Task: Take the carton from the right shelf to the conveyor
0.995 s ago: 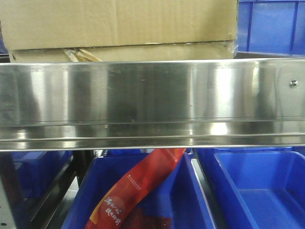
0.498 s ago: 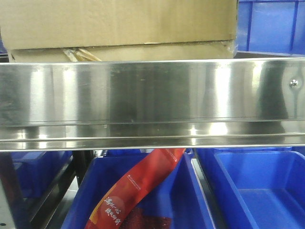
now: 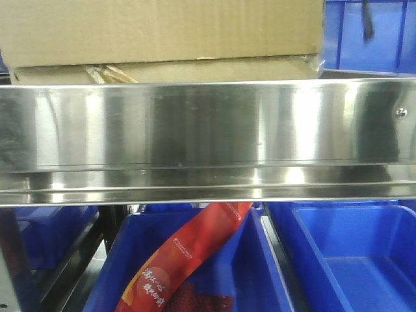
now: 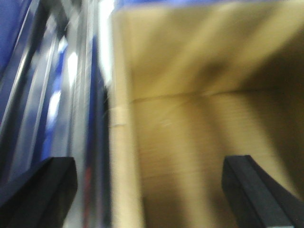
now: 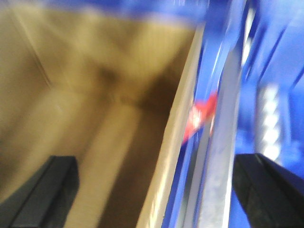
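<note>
The brown cardboard carton (image 3: pixel 162 32) sits on the upper shelf behind the steel rail (image 3: pixel 208 130). In the blurred left wrist view the carton (image 4: pixel 204 118) fills the right side. My left gripper (image 4: pixel 149 190) is open, with its black fingers (image 4: pixel 42 190) on either side of the carton's left edge. In the blurred right wrist view the carton (image 5: pixel 85 104) fills the left side. My right gripper (image 5: pixel 152 190) is open, with its fingers (image 5: pixel 273 190) on either side of the carton's right edge. A thin dark part (image 3: pixel 367 19), which I cannot identify, shows at the front view's top right.
Blue bins (image 3: pixel 351 260) stand on the lower shelf, and one holds a red packet (image 3: pixel 188 253). Another blue bin (image 3: pixel 383 39) stands right of the carton on the upper shelf. A steel upright (image 5: pixel 223 142) and blue bin walls run beside the carton's right edge.
A thin dark part has come into the front view at the top right, in front of the blue bin. Dark reflections on the steel rail have shifted. The carton has not moved.
</note>
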`<state>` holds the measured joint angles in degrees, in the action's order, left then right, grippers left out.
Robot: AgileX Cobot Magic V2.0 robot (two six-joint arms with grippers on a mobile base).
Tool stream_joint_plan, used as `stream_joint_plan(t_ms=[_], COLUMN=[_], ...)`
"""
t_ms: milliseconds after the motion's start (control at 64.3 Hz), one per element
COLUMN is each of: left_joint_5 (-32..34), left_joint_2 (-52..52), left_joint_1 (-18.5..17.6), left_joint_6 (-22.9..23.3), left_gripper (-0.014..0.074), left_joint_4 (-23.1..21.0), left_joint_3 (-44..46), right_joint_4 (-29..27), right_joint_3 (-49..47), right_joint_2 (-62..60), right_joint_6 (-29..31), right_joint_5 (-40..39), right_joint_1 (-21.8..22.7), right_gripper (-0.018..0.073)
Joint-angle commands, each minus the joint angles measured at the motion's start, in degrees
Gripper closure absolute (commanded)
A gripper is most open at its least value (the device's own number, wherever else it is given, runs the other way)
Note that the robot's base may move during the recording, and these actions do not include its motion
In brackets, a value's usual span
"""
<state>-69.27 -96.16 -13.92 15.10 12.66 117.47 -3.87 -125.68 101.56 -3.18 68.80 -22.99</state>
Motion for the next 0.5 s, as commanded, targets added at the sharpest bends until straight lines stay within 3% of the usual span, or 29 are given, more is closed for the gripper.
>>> stream_joint_plan(t_ms=[0, 358, 420, 482], left_joint_5=[0.06, -0.23, -0.23, -0.23], left_joint_2=[-1.75, -6.77, -6.91, -6.91], left_joint_1=[0.61, 0.61, 0.61, 0.61], left_joint_6=[0.61, 0.61, 0.61, 0.61], left_gripper=[0.0078, 0.0078, 0.0087, 0.0128], left_joint_4=[-0.36, -0.8, -1.18, -1.18], left_joint_3=[0.51, 0.51, 0.51, 0.51], right_joint_4=[0.96, 0.96, 0.96, 0.96], right_joint_3=[-0.65, -0.73, -0.73, -0.73], right_joint_2=[2.22, 7.51, 7.65, 7.77], right_joint_6=[-0.37, -0.37, -0.37, -0.37], right_joint_5=[-0.67, -2.58, -2.73, -2.71], right_joint_1=[0.56, 0.78, 0.78, 0.78], right_gripper=[0.002, 0.0029, 0.0082, 0.0203])
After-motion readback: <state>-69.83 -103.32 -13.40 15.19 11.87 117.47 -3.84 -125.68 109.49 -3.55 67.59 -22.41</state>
